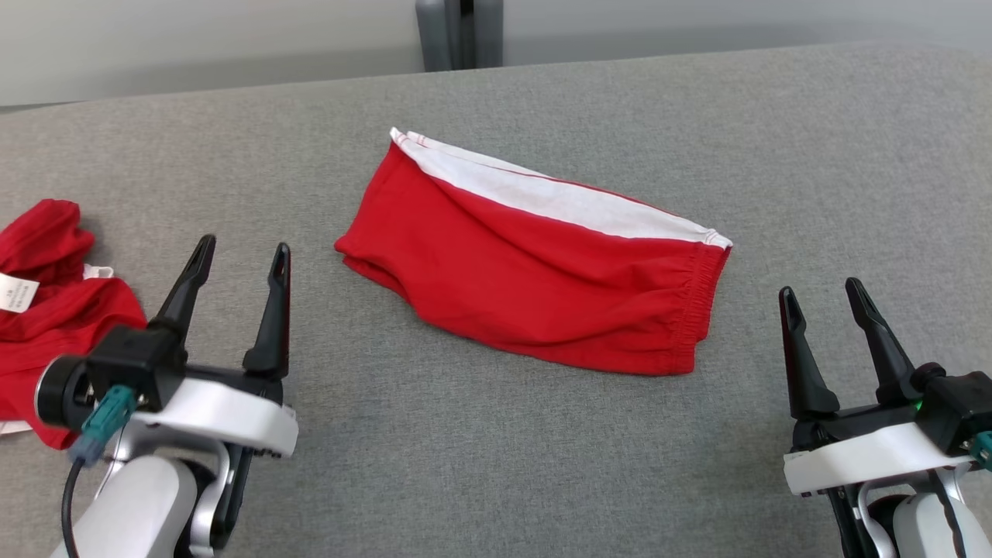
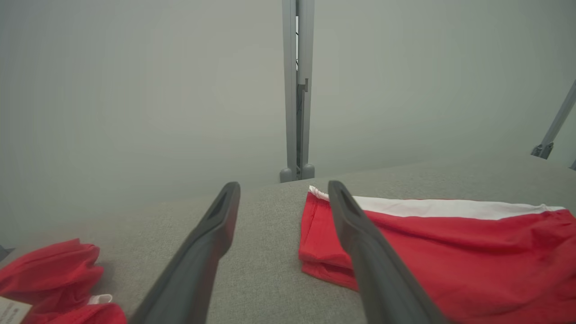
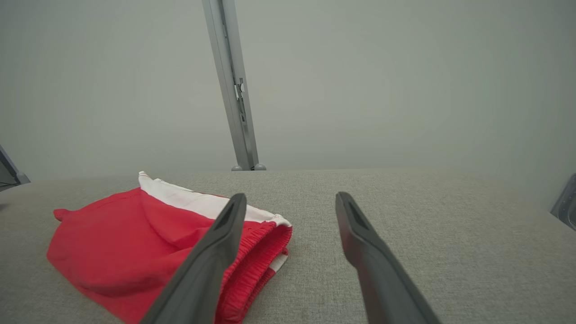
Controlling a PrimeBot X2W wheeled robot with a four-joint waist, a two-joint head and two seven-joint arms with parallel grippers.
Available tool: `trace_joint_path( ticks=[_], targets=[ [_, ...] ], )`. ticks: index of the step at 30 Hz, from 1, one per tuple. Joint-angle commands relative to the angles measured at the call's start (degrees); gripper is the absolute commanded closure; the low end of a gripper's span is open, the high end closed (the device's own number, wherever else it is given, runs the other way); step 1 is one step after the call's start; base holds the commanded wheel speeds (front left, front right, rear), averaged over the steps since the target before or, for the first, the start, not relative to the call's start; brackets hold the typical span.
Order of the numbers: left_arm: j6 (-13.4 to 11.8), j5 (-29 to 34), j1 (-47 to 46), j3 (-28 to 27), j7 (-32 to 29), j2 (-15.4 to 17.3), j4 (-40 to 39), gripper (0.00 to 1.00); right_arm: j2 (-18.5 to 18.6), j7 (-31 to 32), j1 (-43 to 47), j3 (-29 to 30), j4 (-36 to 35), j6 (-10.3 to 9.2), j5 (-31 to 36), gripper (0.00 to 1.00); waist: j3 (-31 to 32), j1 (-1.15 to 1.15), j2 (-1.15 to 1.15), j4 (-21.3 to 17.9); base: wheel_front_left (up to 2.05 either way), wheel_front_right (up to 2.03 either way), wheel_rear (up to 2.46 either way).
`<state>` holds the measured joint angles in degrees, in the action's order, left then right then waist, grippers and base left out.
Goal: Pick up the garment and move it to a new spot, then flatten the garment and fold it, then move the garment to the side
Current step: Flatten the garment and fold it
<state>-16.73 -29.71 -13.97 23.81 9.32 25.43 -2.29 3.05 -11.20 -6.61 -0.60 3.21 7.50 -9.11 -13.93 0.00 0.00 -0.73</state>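
The garment (image 1: 527, 271), red shorts with a white band along its far side, lies in the middle of the counter (image 1: 465, 465). It is doubled over on itself, with the elastic waistband toward my right. It looks rumpled and only loosely doubled to me, so I judge that the steps left are straightening and folding it, then carrying it to the side.

Both tools sit back toward the counter's near edge, one on each side of the shorts and neither touching cloth. I read that as a stand-off that lets me see the whole garment before committing. The left tool (image 1: 244, 248) has its fingers spread and holds nothing. The right tool (image 1: 820, 288) likewise gapes empty, near the waistband end.

At the counter's left edge sits a second red cloth (image 1: 54, 310), crumpled and showing a white label, well apart from the shorts. A grey post (image 1: 459, 35) stands beyond the far edge.
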Motion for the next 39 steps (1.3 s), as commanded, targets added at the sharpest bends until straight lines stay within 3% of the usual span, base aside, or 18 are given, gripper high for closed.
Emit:
trace_joint_path(
  ticks=[1, 6, 13, 23, 24, 25, 26, 34, 36, 39],
  targets=[
    [0.8, 0.6, -2.2, 0.4, -0.5, 0.2, 0.6, 0.00, 0.0, -0.3, -0.7, -0.2, 0.0, -0.02, -0.5, 0.00, -0.6, 0.00, 0.00, -0.6, 0.00, 0.00, 0.00],
    [6.0, -0.1, -9.4, 3.3, -4.6, 0.2, 5.6, 0.00, 0.0, -0.6, -1.5, -1.3, 0.5, -0.02, -1.0, 0.00, -2.5, 0.00, 0.00, -2.7, 0.00, 0.00, 0.00],
    [13.1, -5.2, -16.6, 4.4, -10.3, -1.2, 21.1, 0.00, 0.0, -2.0, -3.9, -4.8, 2.7, -0.02, -2.8, 0.00, -5.0, 0.00, 0.00, -6.8, 0.00, 0.00, 0.00],
    [19.6, -10.6, -21.4, 4.7, -16.0, -3.3, 39.5, 0.00, 0.0, -3.7, -5.6, -6.4, 5.4, -0.02, -5.0, 0.00, -6.8, 0.00, 0.00, -9.0, 0.00, 0.00, 0.00],
    [20.1, -11.1, -21.4, 5.0, -16.5, -3.8, 40.4, 0.03, 0.0, -3.7, -5.7, -6.4, 5.5, -0.02, -5.1, 0.00, -6.8, 0.00, 0.00, -9.0, 0.00, 0.00, 0.00],
    [20.6, -11.2, -21.6, 5.4, -17.2, -4.0, 41.1, 0.58, 0.0, -3.7, -5.8, -6.3, 5.7, -0.02, -5.2, 0.00, -6.9, 0.00, 0.00, -8.9, 0.00, 0.00, 0.00],
    [21.1, -11.8, -21.6, 5.6, -17.9, -4.4, 41.9, 1.00, 0.0, -3.8, -5.8, -6.3, 5.9, -0.02, -5.2, 0.00, -6.8, 0.00, 0.00, -8.8, 0.00, 0.00, 0.00],
    [22.6, -13.5, -21.9, 6.2, -17.8, -5.7, 43.0, 1.00, 0.0, -4.1, -5.7, -6.2, 6.2, -0.02, -5.7, 0.00, -6.0, 0.00, 0.00, -7.8, 0.00, 0.00, 0.00],
    [22.4, -14.2, -21.2, 5.4, -16.4, -5.9, 42.4, 1.00, 0.0, -4.2, -5.5, -6.0, 6.4, -0.02, -5.7, 0.00, -5.5, 0.00, 0.00, -7.4, 0.00, 0.00, 0.00],
    [19.9, -14.0, -19.4, 4.2, -13.1, -5.8, 40.9, 1.00, 0.0, -4.2, -5.0, -5.2, 6.4, -0.02, -5.3, 0.00, -4.8, 0.00, 0.00, -6.5, 0.00, 0.00, 0.00]
  ],
)
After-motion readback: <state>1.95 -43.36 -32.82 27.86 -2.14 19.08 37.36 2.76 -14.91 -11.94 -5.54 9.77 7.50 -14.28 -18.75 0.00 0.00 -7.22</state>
